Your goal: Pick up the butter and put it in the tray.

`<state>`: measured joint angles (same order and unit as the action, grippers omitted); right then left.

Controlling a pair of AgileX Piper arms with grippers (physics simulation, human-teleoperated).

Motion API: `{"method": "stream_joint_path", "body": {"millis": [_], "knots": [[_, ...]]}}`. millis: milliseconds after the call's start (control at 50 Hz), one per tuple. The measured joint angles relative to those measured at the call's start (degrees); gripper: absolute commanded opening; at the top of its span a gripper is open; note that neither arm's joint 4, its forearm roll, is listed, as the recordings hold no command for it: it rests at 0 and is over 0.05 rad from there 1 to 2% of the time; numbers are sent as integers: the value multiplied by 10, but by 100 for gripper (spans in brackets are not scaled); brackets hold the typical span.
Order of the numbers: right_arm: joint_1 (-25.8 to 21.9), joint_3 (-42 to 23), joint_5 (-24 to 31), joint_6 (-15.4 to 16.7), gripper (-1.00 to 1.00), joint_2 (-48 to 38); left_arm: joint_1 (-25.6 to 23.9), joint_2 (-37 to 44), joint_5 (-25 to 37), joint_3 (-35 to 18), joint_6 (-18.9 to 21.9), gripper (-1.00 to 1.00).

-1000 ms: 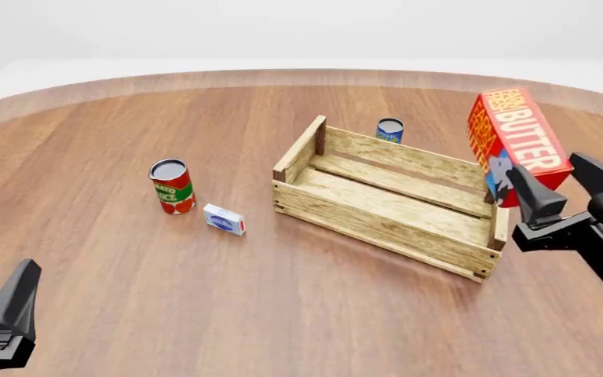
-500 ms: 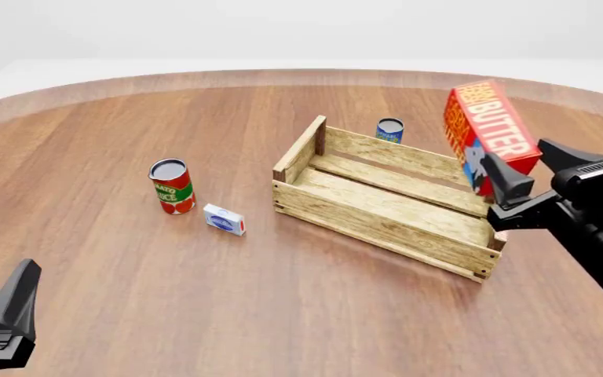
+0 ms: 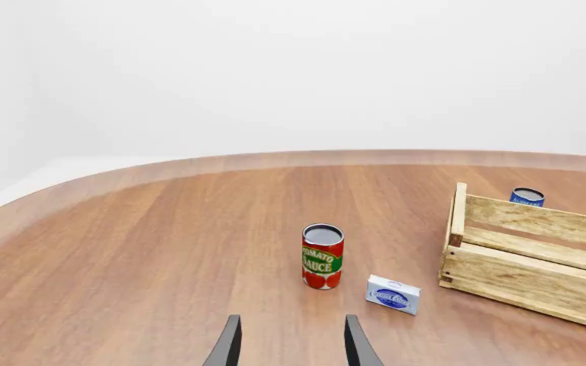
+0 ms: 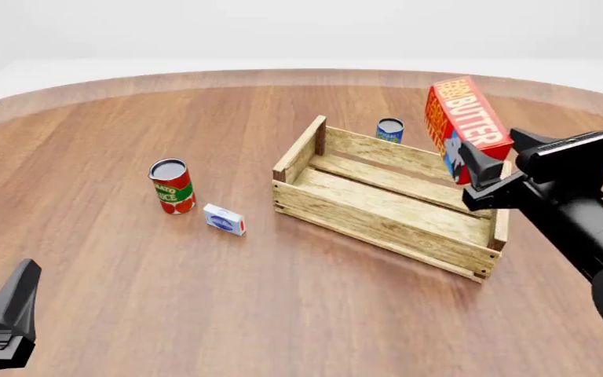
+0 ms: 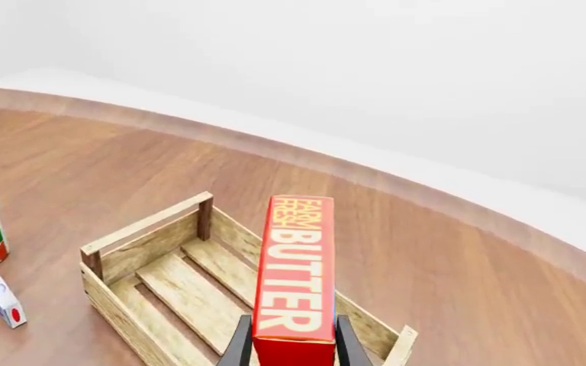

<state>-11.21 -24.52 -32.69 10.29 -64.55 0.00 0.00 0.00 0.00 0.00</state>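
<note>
The butter (image 4: 467, 119), a red-orange carton with white lettering, hangs tilted in the air above the right end of the tray (image 4: 385, 224). My right gripper (image 4: 495, 162) is shut on its lower end. In the right wrist view the butter (image 5: 295, 274) stands between the two fingers, with the slatted tray (image 5: 161, 286) below and beyond it. My left gripper (image 4: 9, 310) sits low at the near left of the table, far from both. In the left wrist view its fingers (image 3: 226, 345) stand apart with nothing between them, and the tray (image 3: 532, 255) shows off to one side.
A tomato sauce can (image 4: 173, 186) stands left of the tray, with a small white-and-blue box (image 4: 224, 220) beside it. A blue can (image 4: 389, 129) stands behind the tray's far wall. The round wooden table's far edge (image 4: 280, 76) curves behind everything.
My right gripper has carried the butter leftward and away from the camera, from beyond the tray's right end to above it. The left arm has stayed still.
</note>
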Motion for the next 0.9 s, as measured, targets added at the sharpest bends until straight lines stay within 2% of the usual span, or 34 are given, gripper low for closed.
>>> {"method": "stream_joint_path", "body": {"millis": [900], "knots": [[-25, -81, -40, -32, -100, -164, 0, 0, 0, 0, 0, 100]]}}
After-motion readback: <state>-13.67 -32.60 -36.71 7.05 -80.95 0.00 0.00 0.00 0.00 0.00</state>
